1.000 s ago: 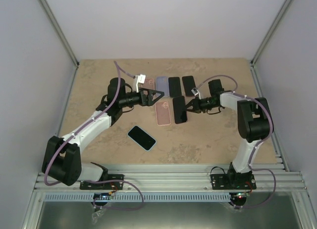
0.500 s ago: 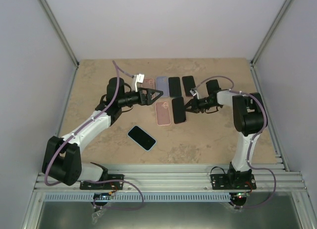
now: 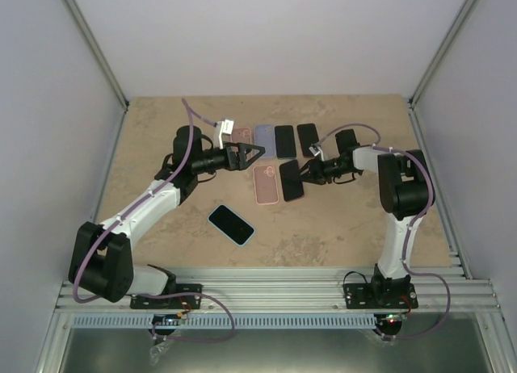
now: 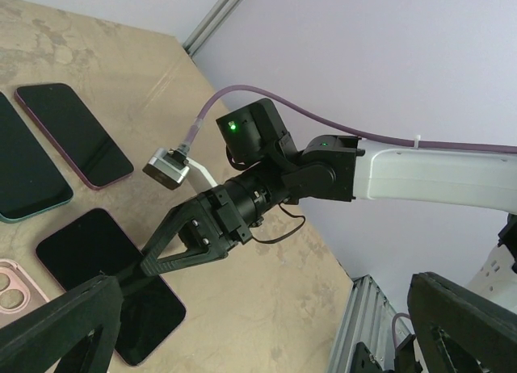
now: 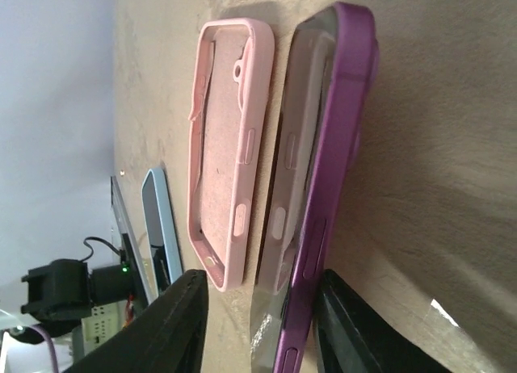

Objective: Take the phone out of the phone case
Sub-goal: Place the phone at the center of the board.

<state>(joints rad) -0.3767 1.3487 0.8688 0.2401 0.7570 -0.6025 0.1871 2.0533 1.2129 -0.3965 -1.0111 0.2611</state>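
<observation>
- Phone in its purple case lies tilted, right edge raised, near the middle of the desk, just at 3 o'clock of an empty pink case. A grey edge shows over the purple rim; whether the phone is part-way out of the case, cannot tell.
- Right pincer sits astride the phone's right long edge, jaws partly parted, with a gap on one side: no grip.
- Left pincer hovers at 10 o'clock of the phone, spread wide and empty.
- Step, as I read it: finding purchase. Next: pin the case, peel a corner.

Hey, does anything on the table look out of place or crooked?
The phone in the light blue case lies diagonally, alone toward the near side, while the empty pink case and the dark phones sit squared up farther back. No damage visible.
</observation>
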